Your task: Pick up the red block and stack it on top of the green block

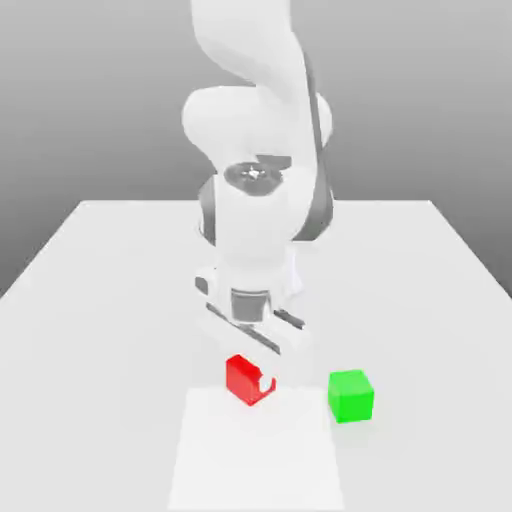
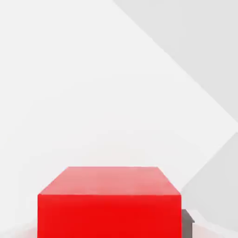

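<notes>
The red block (image 1: 240, 378) (image 2: 109, 202) sits low at the table's near middle, and my gripper (image 1: 250, 380) has come straight down over it and is shut on it. One white fingertip (image 1: 266, 383) presses the block's side that faces the exterior view's right. In the hand view a grey finger (image 2: 187, 223) shows against the block's edge. The green block (image 1: 351, 396) stands on the table about a block's width away, toward the exterior view's right, with nothing touching it.
Both blocks lie on a white table (image 1: 100, 300), beside a paler rectangular patch (image 1: 256, 460) near its front edge. The arm's white body (image 1: 255, 230) rises directly behind the red block.
</notes>
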